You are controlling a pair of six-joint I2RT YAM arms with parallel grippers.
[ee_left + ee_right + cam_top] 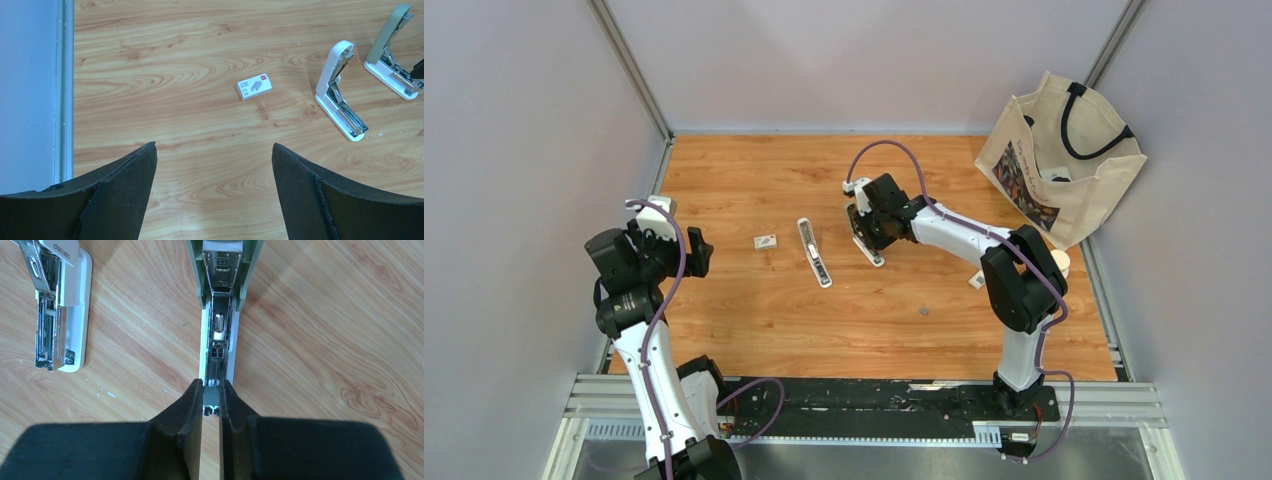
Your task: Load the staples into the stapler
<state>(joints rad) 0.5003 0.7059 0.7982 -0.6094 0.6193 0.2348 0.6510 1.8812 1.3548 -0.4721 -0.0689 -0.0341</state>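
Far left, the left hand is hanging with its fingers spread wide, holding nothing, well apart from the work. Just right of it, one small white staple box is lying flat on the desk. Next along, a white stapler is sitting swung open, nobody touching it.

Further right, a second stapler, the green stapler, is also standing open, its metal channel showing. There are two staplers in all. The right hand is hovering at the near end of that channel, fingers drawn narrow and pinching the staples, a single short grey strip.

In the right wrist view the channel is running straight away from the fingertips, its long axis in line with the hand, and the strip is sitting right over the channel's near end. How the strip's own length is lying is hard to tell, since the fingers are covering most of it. The right arm is plainly the nearer one, and the next move looks to be lowering the strip into the channel.

At the far right, one cloth tote bag is leaning in the corner.
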